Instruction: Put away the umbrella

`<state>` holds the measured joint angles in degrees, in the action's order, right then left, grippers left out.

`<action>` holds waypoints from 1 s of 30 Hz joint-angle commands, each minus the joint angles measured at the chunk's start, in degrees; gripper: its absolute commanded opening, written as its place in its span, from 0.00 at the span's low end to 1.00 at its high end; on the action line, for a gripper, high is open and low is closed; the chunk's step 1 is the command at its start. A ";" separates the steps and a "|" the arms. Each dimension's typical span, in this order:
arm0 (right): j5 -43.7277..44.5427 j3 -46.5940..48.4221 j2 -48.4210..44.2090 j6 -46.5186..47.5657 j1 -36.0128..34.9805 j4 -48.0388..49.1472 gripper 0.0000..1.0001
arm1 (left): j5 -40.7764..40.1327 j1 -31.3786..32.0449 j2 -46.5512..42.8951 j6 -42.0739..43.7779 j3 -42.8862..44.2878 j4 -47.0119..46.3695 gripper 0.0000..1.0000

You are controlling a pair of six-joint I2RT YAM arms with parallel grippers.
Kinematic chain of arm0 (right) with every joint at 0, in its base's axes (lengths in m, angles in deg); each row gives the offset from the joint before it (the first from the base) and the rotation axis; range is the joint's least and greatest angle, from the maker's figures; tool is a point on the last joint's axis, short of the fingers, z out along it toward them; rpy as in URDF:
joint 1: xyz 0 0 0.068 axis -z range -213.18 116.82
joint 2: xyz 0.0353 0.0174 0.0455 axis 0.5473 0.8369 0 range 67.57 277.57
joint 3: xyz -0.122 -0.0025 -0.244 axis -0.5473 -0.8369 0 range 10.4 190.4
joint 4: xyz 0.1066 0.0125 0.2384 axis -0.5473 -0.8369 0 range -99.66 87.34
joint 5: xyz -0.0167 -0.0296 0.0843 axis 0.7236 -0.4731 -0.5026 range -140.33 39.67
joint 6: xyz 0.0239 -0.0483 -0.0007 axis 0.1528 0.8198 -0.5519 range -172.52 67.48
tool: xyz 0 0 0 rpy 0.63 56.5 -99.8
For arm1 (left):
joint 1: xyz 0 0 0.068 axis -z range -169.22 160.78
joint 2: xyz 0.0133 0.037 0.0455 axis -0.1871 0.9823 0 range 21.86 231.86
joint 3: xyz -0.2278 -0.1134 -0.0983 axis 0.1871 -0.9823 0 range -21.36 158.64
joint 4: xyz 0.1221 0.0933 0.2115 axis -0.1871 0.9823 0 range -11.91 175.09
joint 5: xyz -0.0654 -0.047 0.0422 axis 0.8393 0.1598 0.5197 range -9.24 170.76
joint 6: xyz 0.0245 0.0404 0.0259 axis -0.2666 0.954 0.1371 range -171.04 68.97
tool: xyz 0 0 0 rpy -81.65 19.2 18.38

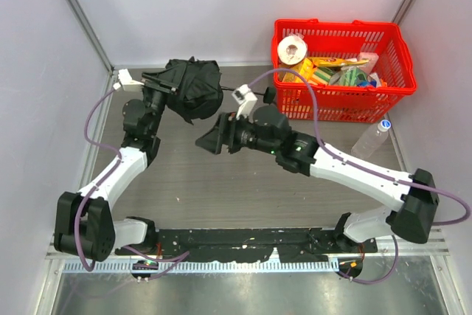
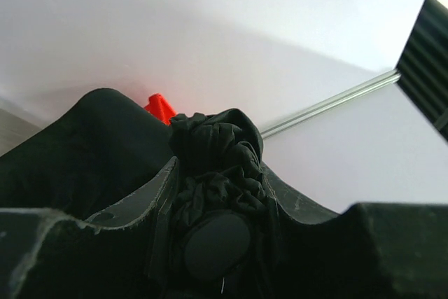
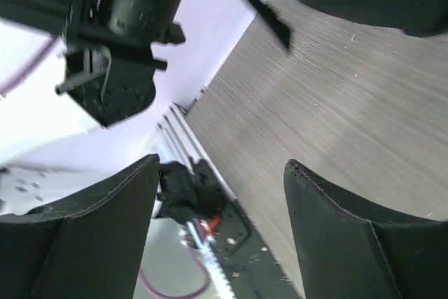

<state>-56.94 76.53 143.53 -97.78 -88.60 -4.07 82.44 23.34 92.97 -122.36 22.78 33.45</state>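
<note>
Left gripper (image 1: 164, 85) is clamped on a bunch of black cloth; right gripper (image 1: 209, 138) hangs just beside it, jaws wide, nothing between them. Across the worktop (image 1: 221, 189), the red basket (image 1: 369, 101) sits well apart at the back right, already crowded. The umbrella (image 1: 195, 86) is a loose bundle at the back left, near the wall, so the step looks like gathering it tight. Best play: bring the free gripper in square to the bulk and close on thick folds, not one flap. Watch the strap (image 3: 262, 12) dangling below; it could snag a finger.
</note>
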 commanded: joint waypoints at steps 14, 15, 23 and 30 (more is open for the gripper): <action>-1.12 17.20 13.78 39.45 -1.89 -0.17 0.75 | 1.49 -0.87 -3.96 -18.31 0.77 -2.56 0.00; -1.47 17.19 13.60 41.02 -1.71 -0.17 0.75 | 1.75 -0.95 -3.96 -18.93 0.60 -3.34 0.00; -6.12 18.77 14.56 47.62 -0.13 -0.18 0.74 | 3.16 -0.96 -5.81 -22.97 -0.46 -2.03 0.00; -9.47 25.00 19.13 52.28 -0.04 -3.41 0.74 | 4.04 -0.87 -6.51 -26.31 -0.72 -1.68 0.00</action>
<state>-63.37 96.02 160.63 -50.46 -88.56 -7.02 85.21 22.66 89.02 -144.53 21.67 35.70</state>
